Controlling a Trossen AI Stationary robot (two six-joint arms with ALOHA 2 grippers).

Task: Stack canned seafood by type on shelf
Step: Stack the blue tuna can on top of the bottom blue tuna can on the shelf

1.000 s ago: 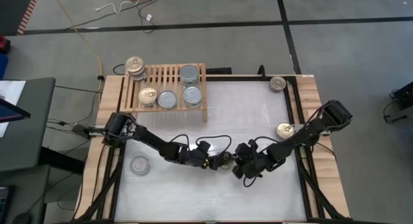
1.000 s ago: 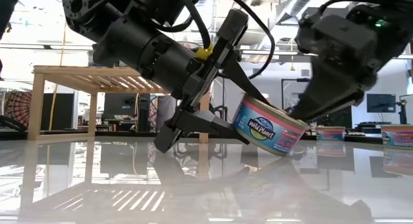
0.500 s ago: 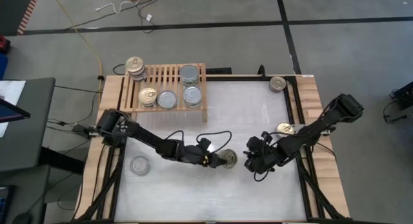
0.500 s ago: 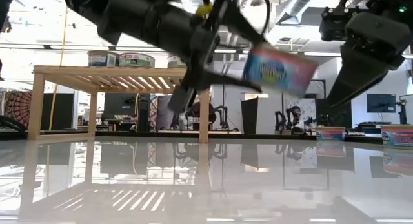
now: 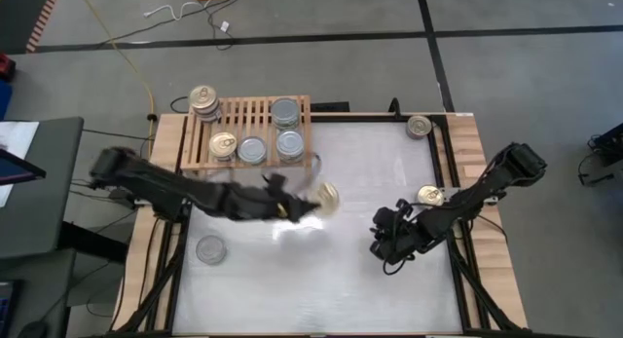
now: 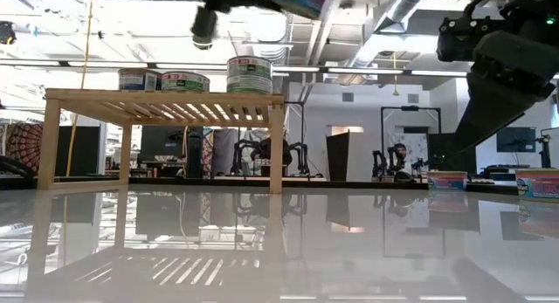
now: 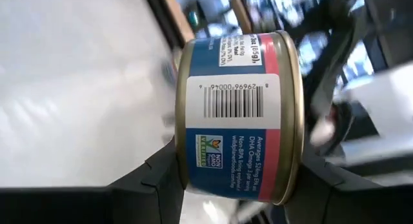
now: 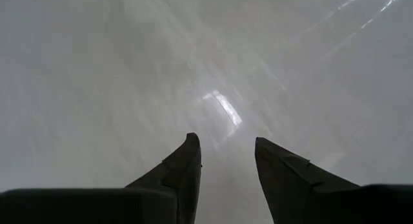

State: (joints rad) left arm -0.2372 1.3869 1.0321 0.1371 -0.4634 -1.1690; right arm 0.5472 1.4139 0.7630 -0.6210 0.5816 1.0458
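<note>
My left gripper (image 5: 319,200) is shut on a blue-and-red labelled can (image 7: 235,114) and holds it high above the table's middle, near the shelf's right end. The light-wood shelf (image 5: 255,115) stands at the far left. On its slats rest a stack of cans (image 5: 204,102), a gold-topped can (image 5: 223,145) and three silver-topped ones (image 5: 285,112). My right gripper (image 5: 382,244) hangs open over bare table right of the middle, with nothing between its fingers (image 8: 184,162). My left gripper pinches the can by its two flat ends, one end (image 7: 182,153) against one finger and the rimmed end (image 7: 292,161) against the other. The fingers come nearly level from the table's left. The can is roughly upright in the hold, lifted clear.
A silver-topped can (image 5: 211,249) lies on the table near the left edge. A gold-topped can (image 5: 429,194) sits beside my right arm, and another (image 5: 420,126) is at the far right corner. White tabletop (image 5: 321,280) lies bare toward the near edge.
My left gripper has risen from the tabletop with the can and gone toward the far edge, nearer the shelf; the can is now lifted clear. My right gripper, which stood against the can a second ago, has drawn back toward the table's right edge.
</note>
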